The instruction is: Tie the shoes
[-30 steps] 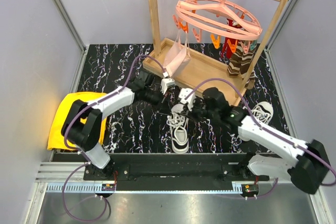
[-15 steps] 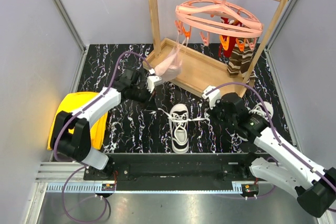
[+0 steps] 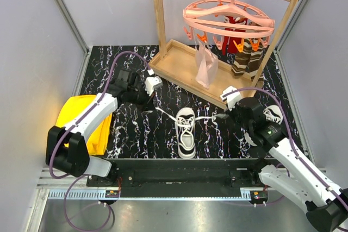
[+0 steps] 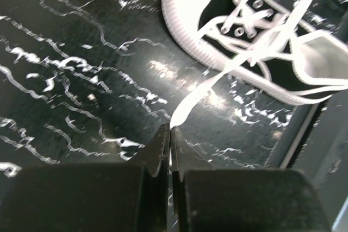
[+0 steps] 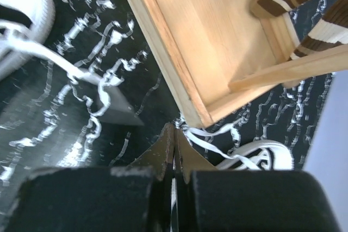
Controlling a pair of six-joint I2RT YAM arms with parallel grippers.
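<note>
Nearest me, one shoe sits mid-counter, toe pointing away from me. My left pincer is pressed fully together on the left lace, which runs back to the eyelets. My right pincer is closed tight too. From above, the right lace runs straight to it, so I judge it gripped, though its wrist view is too blurred to confirm.

To tighten well, I'd draw both ends outward low and evenly, so the shoe neither slides nor turns, and steer my right arm clear of the wooden rack.

The count:
- Two shoes, the second just behind my right arm.
- Two laces pulled out.
- One yellow cloth.
- One rack.
- One pink peg hanger.
- Striped socks, number unclear.
</note>
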